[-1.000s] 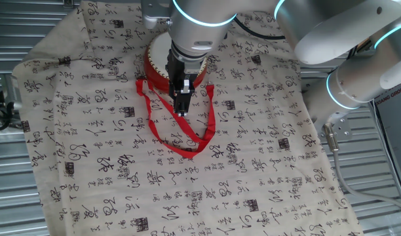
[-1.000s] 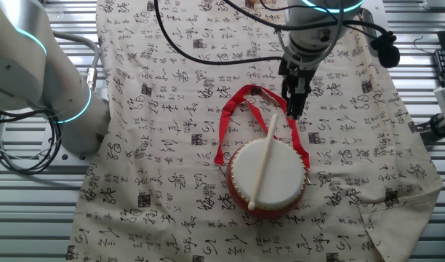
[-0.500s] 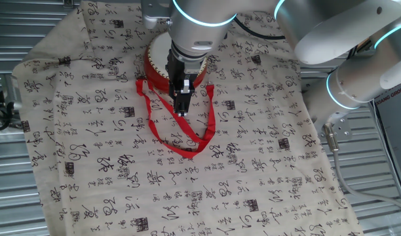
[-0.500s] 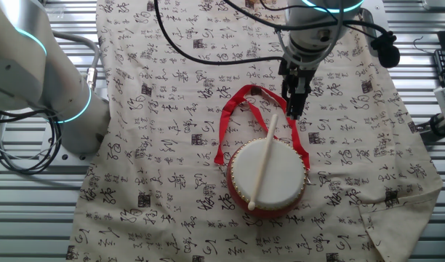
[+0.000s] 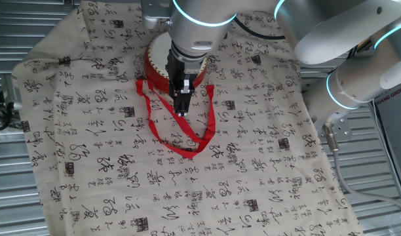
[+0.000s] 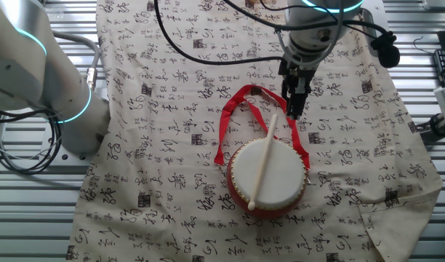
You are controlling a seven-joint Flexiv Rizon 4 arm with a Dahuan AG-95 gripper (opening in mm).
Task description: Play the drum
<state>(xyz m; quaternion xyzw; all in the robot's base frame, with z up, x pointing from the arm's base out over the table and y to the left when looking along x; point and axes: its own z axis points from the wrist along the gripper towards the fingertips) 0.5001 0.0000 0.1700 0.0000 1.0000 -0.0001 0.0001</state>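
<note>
The drum point(image 6: 283, 182) has a red side wall and a cream head and sits on the patterned cloth. A pale wooden stick point(image 6: 262, 166) lies across its head. Its red ribbon strap point(image 6: 225, 126) loops out on the cloth. My gripper point(image 6: 294, 110) points down over the ribbon loop, just beyond the drum's rim and to the right of the stick's upper end, apart from it. Its fingers stand close together with nothing between them. In the one fixed view the arm hides most of the drum point(image 5: 156, 64); the gripper point(image 5: 182, 108) hangs above the ribbon point(image 5: 189, 148).
A cloth with black calligraphy point(image 6: 171, 109) covers the table over a ribbed metal top point(image 6: 48, 218). The white arm base point(image 6: 41, 80) stands at the left edge. Black cables point(image 6: 208, 51) trail over the cloth's far side.
</note>
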